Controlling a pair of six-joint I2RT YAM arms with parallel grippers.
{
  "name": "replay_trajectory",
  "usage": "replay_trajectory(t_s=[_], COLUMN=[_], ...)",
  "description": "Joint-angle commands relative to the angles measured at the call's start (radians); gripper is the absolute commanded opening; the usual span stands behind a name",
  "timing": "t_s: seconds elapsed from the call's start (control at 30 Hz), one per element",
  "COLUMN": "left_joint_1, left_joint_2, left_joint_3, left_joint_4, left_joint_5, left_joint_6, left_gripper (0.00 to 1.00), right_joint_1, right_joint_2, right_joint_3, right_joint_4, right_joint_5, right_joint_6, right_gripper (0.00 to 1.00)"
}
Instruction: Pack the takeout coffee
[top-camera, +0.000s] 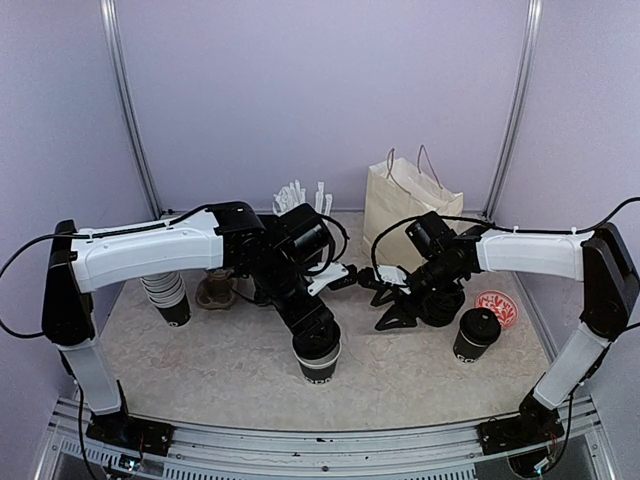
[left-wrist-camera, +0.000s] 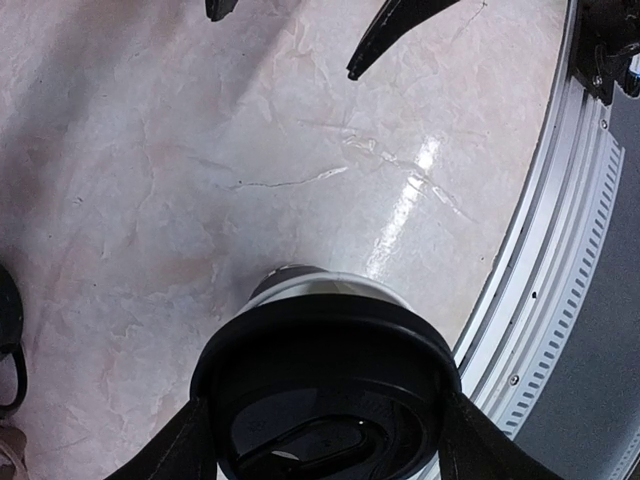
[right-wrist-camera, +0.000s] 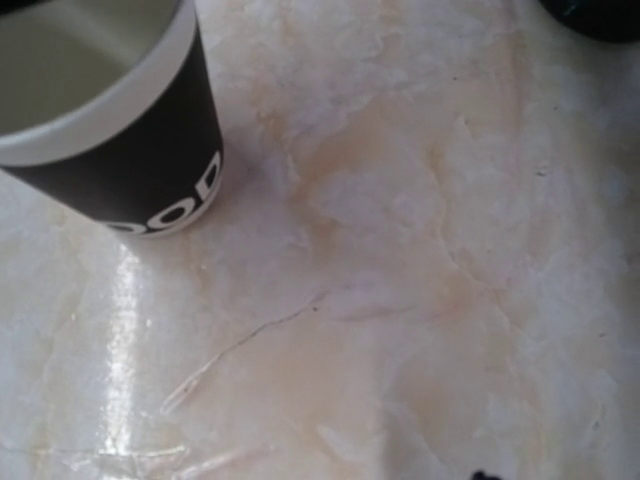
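Marbled tabletop; cup lettering reads "OOD"; left fingers grip lid.

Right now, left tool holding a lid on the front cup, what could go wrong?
The round black plastic lid looks unseated: the white rim of the black paper cup shows beyond it, so the left tool pressing may tip it. The cup stands near the table's metal front rail. The open right tool hangs close.
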Motion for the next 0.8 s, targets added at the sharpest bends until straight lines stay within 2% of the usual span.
replay_trajectory(t_s=[0.0,0.13,0.27,0.77], left_joint_1=[-0.005,-0.013,-0.026,-0.053], left_joint_2=[0.027,0.02,0.004,0.054], left_joint_3=[0.064,0.116,0.104,0.106], left_joint_4=[-0.014,-0.071,-0.094,-0.104], left_joint_5=[0.001,-0.018,-0.025,-0.045], left_joint_6=[0.034,0.024,0.019,0.002], left_gripper=[0.6,0.6,0.6,0.59], right_joint_1=[-0.009,-0.015,-0.02,-0.025], right_joint_2=[-0.007,-0.007,-0.011,-0.015], right_joint_3=[-0.001,-0.003,0.001,0.002], right_joint_4=[0.014,0.012,0.011,0.005], right_joint_5=[0.0,-0.002,-0.008,-0.012], right_joint_6=[0.003,0.004,0.006,0.006], right_gripper=[0.63,0.63,0.64,0.64])
